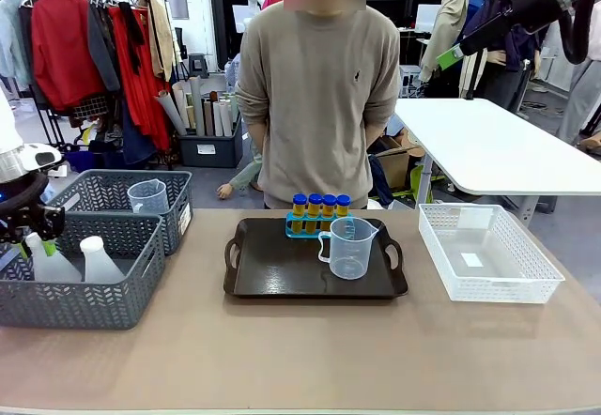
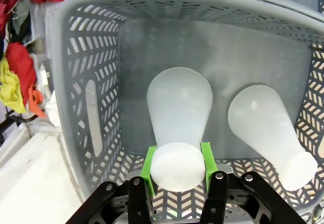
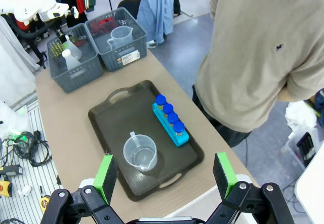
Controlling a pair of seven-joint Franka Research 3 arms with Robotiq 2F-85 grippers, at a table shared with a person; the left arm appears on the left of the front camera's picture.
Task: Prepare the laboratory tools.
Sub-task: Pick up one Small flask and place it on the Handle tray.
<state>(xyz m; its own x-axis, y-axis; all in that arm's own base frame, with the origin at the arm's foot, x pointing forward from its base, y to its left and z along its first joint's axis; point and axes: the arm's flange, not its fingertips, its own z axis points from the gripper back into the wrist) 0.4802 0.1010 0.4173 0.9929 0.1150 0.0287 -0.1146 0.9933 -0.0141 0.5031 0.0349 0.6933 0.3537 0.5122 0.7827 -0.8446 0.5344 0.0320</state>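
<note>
On the worktop [image 1: 300, 359], the tray [image 1: 246, 284] held the tubes [image 1: 319, 207] and beaker [image 1: 349, 249]; left fingers [image 2: 148, 165] clamped a conical flask [image 2: 179, 112] not yet out of its grey basket [image 2: 96, 82]; right fingers [image 3: 106, 176] stood open.

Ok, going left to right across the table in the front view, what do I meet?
first flask → second flask → basket beaker, standing in the far grey basket → dark tray carrying the tubes and another beaker → white mesh basket
</note>
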